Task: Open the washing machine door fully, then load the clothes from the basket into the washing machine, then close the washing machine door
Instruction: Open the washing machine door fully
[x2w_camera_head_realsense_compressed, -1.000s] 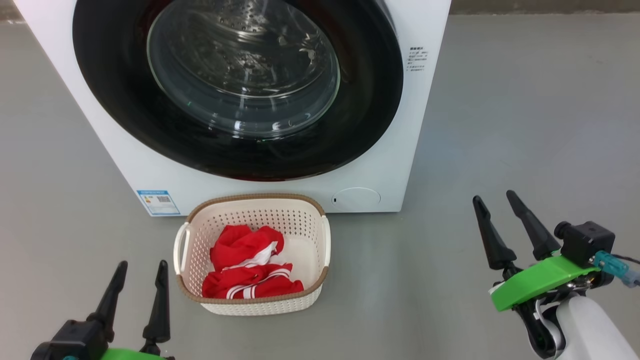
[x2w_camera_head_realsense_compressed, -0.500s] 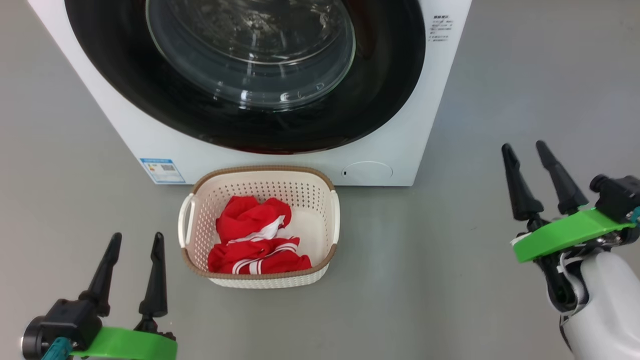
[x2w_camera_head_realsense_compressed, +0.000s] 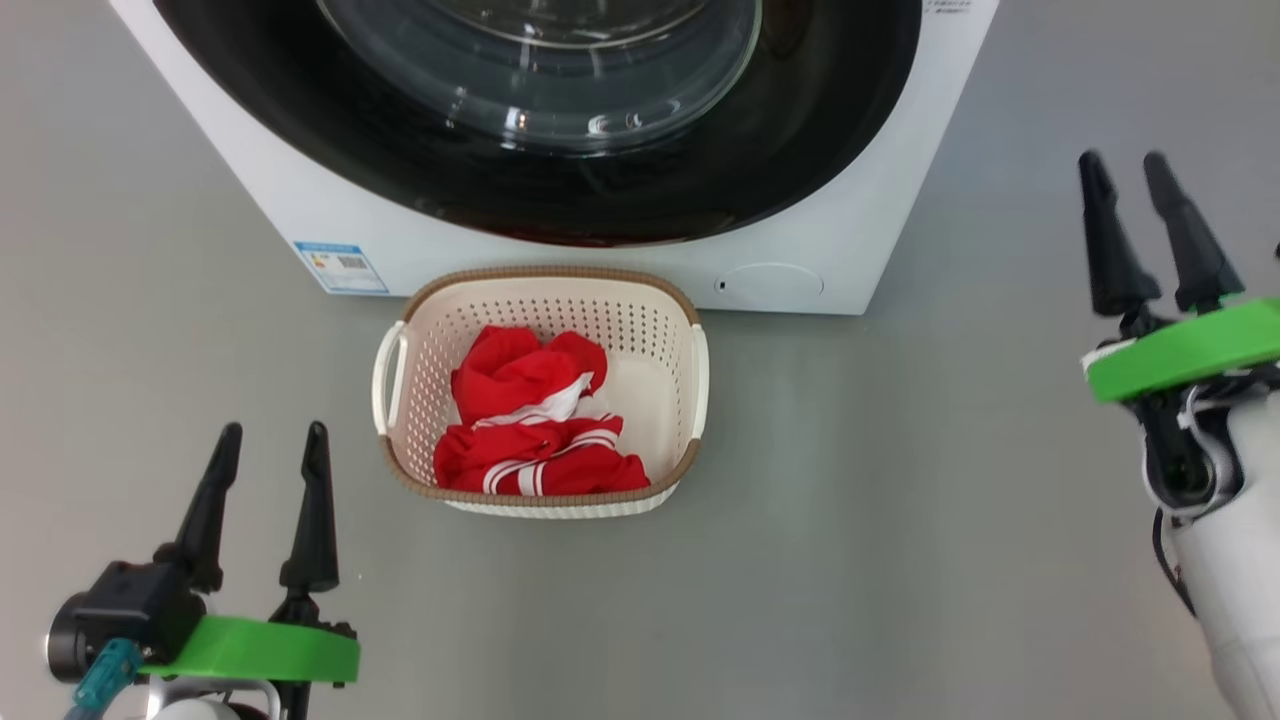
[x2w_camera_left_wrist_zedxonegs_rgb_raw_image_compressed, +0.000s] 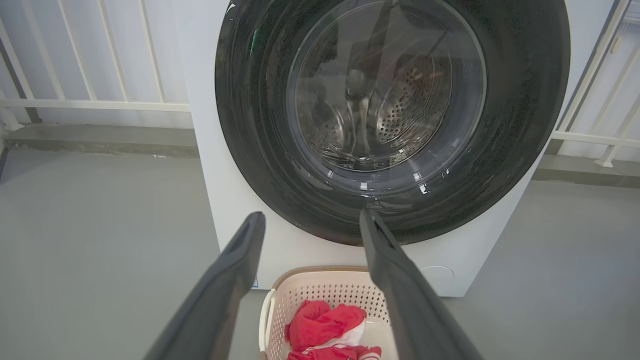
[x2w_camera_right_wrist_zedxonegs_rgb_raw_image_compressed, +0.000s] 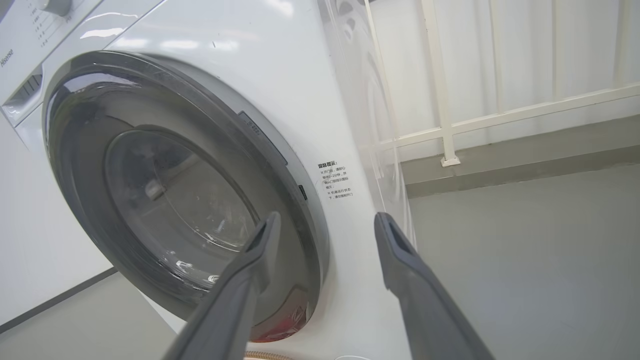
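Washing machine door (x2w_camera_head_realsense_compressed: 600, 190) slightly ajar, top centre; clothes (x2w_camera_head_realsense_compressed: 530, 445) piled in basket (x2w_camera_head_realsense_compressed: 545, 272); left tool (x2w_camera_head_realsense_compressed: 275, 430), right tool (x2w_camera_head_realsense_compressed: 1122, 160) held wide, empty.

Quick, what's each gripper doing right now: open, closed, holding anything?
Left gripper: open, holding nothing.
Right gripper: open, holding nothing.

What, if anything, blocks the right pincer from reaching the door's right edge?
Likely nothing, so yes: the open, empty right pincer points at the door, only floor lies between, and the basket sits off to its left.
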